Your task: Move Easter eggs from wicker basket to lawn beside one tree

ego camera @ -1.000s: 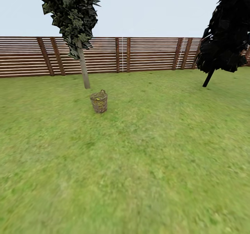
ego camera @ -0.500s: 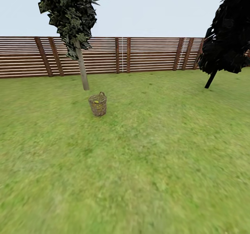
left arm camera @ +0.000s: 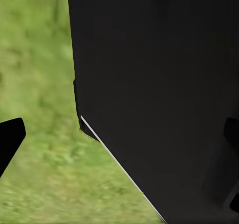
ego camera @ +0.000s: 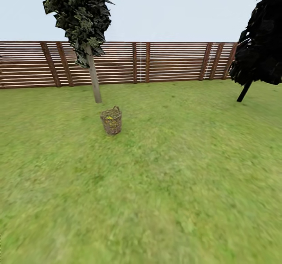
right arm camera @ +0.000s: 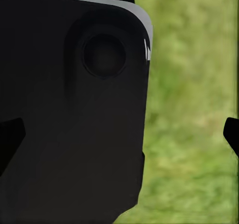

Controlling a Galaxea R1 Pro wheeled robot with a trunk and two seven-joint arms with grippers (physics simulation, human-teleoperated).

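The wicker basket (ego camera: 111, 120) stood on the lawn (ego camera: 176, 170) a good way ahead of the robot, upright, just in front of the pale trunk of the tree (ego camera: 94, 80) and a little to its right. A patch of yellow showed over the rim, which I took for the Easter eggs (ego camera: 110, 118) (how many lay in there I could not count from that far off). No egg lay on the grass anywhere I could see, so by my reckoning nothing of the task was done: all three eggs were to be lifted out and set down beside one trunk, and the robot had first to close the gap to the basket. The tree right behind the basket looked the handy choice, being so near.

Behind it all ran the brown slatted fence (ego camera: 172, 62), and off to the right stood a black tree (ego camera: 260, 45) well apart from the basket.

Each wrist view showed blurred grass past a large dark part of the robot's own body. The dark fingertips (left arm camera: 10, 137) of the left gripper (left arm camera: 122, 137) sat at opposite edges of its view, so I judged it spread wide with nothing in it; the right gripper (right arm camera: 122, 134) looked the same, empty and wide.

I could read no writing, brand or label anywhere.
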